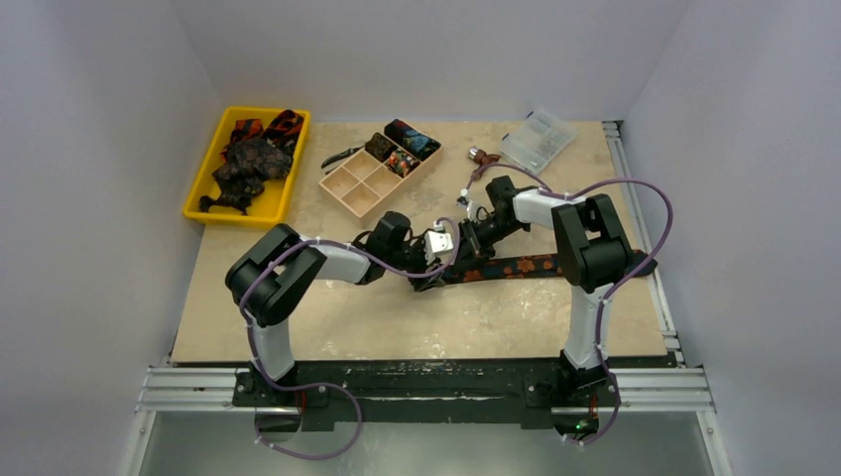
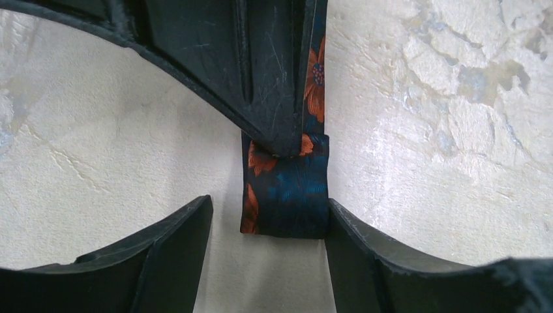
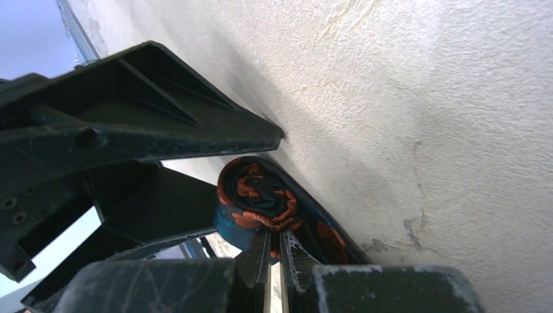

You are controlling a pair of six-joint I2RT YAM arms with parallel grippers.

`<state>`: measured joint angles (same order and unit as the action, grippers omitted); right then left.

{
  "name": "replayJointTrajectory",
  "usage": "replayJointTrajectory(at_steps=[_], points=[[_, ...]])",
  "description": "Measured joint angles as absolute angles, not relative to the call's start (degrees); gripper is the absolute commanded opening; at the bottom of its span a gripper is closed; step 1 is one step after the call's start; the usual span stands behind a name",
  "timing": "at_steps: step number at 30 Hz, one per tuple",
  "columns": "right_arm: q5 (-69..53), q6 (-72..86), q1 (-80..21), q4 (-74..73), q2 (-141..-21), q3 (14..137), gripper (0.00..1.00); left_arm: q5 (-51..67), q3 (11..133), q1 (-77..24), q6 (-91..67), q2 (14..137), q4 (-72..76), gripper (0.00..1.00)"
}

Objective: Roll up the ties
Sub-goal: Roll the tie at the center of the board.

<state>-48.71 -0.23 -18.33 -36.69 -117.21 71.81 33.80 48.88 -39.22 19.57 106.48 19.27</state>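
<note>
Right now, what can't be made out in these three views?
- Left wrist view: the tie past its roll, behind the right gripper, cut by the top edge.
- Right wrist view: how much fabric is pinched; its own fingers cover it.
- Top view: the roll, under the left gripper and the right one.
- Top view: tie count in the yellow bin; tangled, too small.

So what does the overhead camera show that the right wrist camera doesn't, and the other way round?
Only overhead: a yellow tray of loose ties, a divided box with boxed ties in some compartments, a clear case, and the tie lying flat across the table.
Only the right wrist: the rolled end as a spiral, pinched by the shut right tool.
Both: that dark, orange-printed tie and the beige table.
</note>
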Motion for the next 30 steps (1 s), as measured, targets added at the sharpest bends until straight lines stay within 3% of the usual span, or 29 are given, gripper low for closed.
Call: replayJointTrajectory(at_steps=[12,14,18,22,26,30], points=[[-43.86,-2.48,-18.35,-36.64,-116.09,70.54,0.00,39.20,44.18,-38.79,11.60,112.44,42.26,0.66],[-43.64,-2.46,-18.35,-36.64,-116.09,70.54,0.00,39.62,44.40,-39.11,10.83,113.45,44.25,0.60],[-43.48,-2.35,-18.37,-36.64,-116.09,70.59,0.00,39.88,44.84,-40.14,8.49,114.56,46.09,0.34],[-43.46,-2.42,-18.37,-37.04,-116.09,70.83,0.01,39.51,44.80,-40.58,8.29,114.50,45.67,0.24],[-43.44,-3.40,-18.37,-38.33,-116.09,71.81,0.27,37.08,44.36,-41.12,12.78,112.46,42.09,0.22],[-43.51,-5.58,-17.89,-40.47,-115.07,73.06,0.41,34.04,45.60,-41.76,19.27,109.69,33.54,0.22]])
